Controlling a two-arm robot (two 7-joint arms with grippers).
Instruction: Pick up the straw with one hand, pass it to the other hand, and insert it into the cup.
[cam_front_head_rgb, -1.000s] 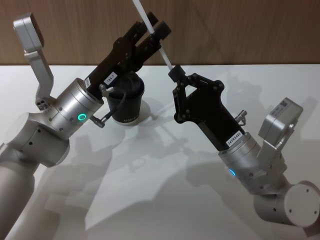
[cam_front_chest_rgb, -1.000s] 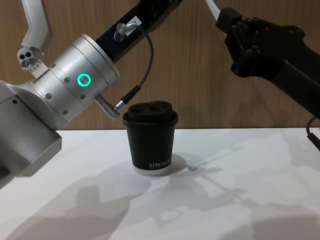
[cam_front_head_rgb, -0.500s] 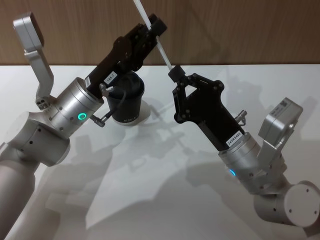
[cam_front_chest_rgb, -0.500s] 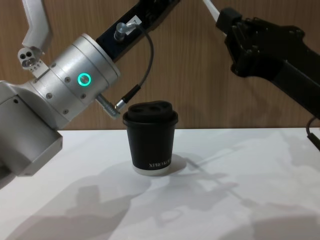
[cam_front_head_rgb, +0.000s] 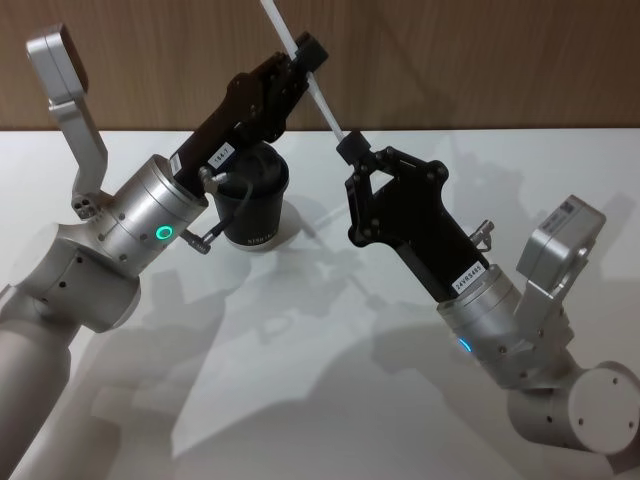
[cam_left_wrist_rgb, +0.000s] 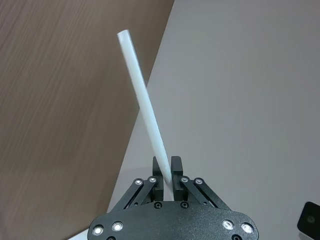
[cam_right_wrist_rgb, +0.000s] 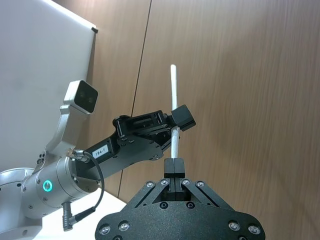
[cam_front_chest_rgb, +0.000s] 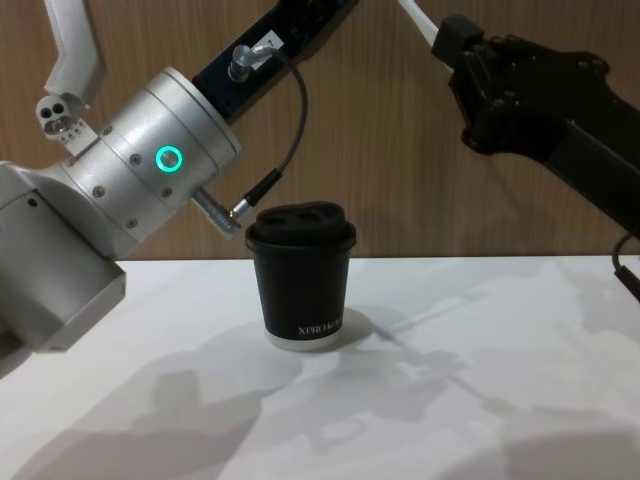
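The lidded black cup (cam_front_chest_rgb: 301, 285) stood upright on the counter (cam_front_chest_rgb: 470, 400). Higher up, the left pincer (cam_left_wrist_rgb: 166, 167) and the right pincer (cam_right_wrist_rgb: 174, 162) both clamped the thin, white, tilted straw (cam_left_wrist_rgb: 143, 100).

Lab (white table (cam_front_head_rgb: 300, 400), wood-panel wall (cam_front_head_rgb: 480, 60)).
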